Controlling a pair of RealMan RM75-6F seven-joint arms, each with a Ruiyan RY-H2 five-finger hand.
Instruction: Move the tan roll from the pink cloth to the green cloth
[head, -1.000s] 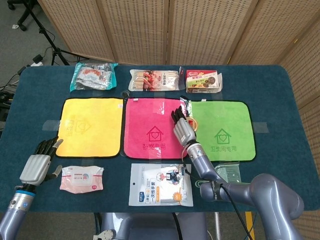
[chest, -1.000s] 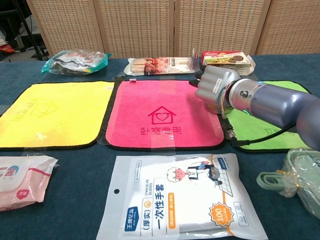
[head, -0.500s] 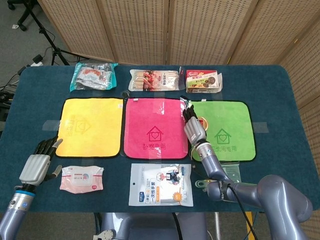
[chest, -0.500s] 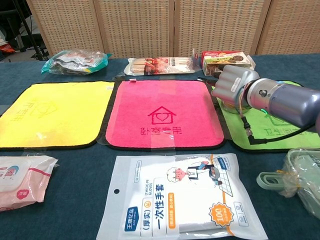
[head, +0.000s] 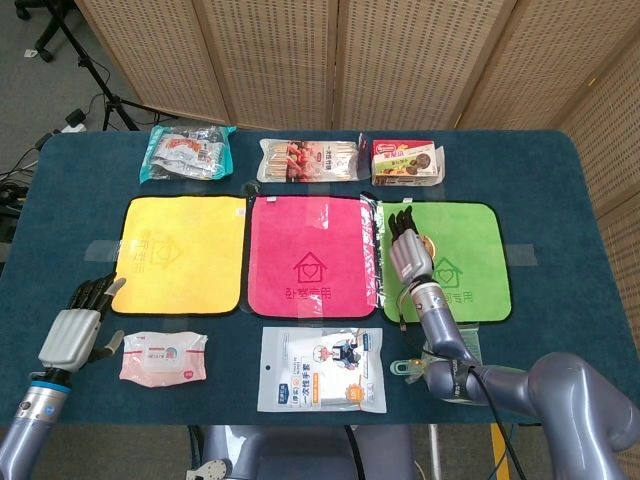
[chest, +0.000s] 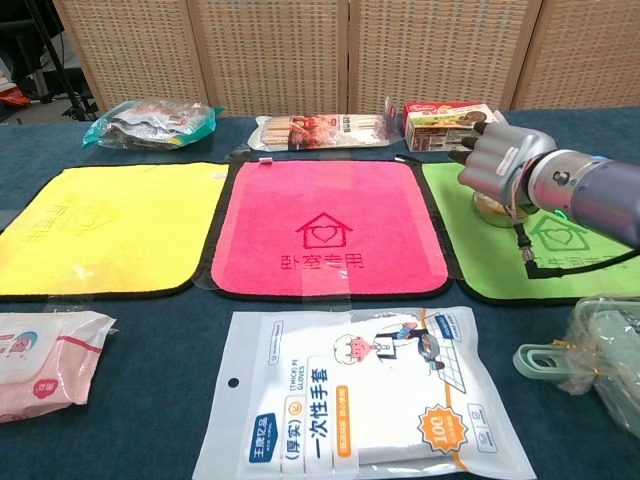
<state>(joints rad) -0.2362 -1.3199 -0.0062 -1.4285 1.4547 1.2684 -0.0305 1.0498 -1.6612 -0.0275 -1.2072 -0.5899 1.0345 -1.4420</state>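
Observation:
My right hand is over the left part of the green cloth and grips the tan roll from above. Only the roll's edge shows under the curled fingers, low over or touching the cloth. The pink cloth lies flat to its left with nothing on it. My left hand hovers at the table's near left corner, fingers apart and holding nothing; it does not show in the chest view.
A yellow cloth lies left of the pink one. Snack packs and a box line the far edge. A glove packet, a wipes pack and a green bag lie along the near edge.
My right hand has carried the tan roll rightward, off the pink cloth's right edge and onto the green cloth. The left hand has not moved.

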